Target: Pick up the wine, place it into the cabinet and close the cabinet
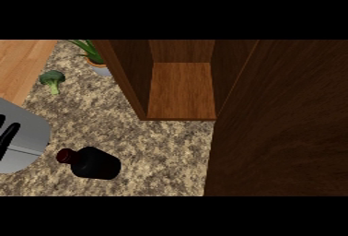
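Head view shows no hand, so its state cannot be told; the wine (95, 163) waits on the worktop (163, 147) near the cabinet (129, 78), whose door (285, 124) stands open to receive it.

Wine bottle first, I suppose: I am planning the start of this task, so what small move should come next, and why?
Probably bring a hand down toward the wine bottle to grasp it. The bottle sits on the counter, untouched, and neither hand is in the head view. The cabinet already stands open with a bare shelf, its door swung out at the right, so nothing needs opening first.
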`<state>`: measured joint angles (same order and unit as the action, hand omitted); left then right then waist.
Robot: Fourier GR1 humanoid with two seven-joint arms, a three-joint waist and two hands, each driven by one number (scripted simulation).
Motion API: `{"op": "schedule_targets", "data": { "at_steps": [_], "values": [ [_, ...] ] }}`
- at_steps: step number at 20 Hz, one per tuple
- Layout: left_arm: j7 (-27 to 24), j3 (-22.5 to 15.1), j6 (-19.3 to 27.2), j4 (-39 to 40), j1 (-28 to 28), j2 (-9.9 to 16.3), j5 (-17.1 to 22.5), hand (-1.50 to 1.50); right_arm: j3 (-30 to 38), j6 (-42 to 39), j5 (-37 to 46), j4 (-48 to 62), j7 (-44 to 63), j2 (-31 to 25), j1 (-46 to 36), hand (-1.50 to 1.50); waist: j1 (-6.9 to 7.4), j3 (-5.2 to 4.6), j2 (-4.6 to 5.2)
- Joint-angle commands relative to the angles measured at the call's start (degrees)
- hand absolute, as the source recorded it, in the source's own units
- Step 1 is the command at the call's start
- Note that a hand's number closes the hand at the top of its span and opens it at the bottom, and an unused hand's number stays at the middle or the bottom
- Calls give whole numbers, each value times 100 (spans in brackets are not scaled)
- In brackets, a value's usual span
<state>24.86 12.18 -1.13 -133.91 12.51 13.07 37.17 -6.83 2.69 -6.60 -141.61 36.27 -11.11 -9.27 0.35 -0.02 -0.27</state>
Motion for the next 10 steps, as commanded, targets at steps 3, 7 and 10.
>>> {"op": "schedule_targets", "data": {
  "at_steps": [3,7,10],
  "values": [
    [552,472,289,-984,-76,250,546,-150,177,130,-307,-1028,675,-57,133,-150,-28,4,-22],
    [572,137,316,-885,-115,0,370,-150,295,380,-254,-746,1286,-154,-813,-150,-9,-1,-7],
    [548,126,370,-662,-257,27,87,-150,28,557,46,-890,1476,-12,-887,-150,-22,-3,-4]
  ]
}}
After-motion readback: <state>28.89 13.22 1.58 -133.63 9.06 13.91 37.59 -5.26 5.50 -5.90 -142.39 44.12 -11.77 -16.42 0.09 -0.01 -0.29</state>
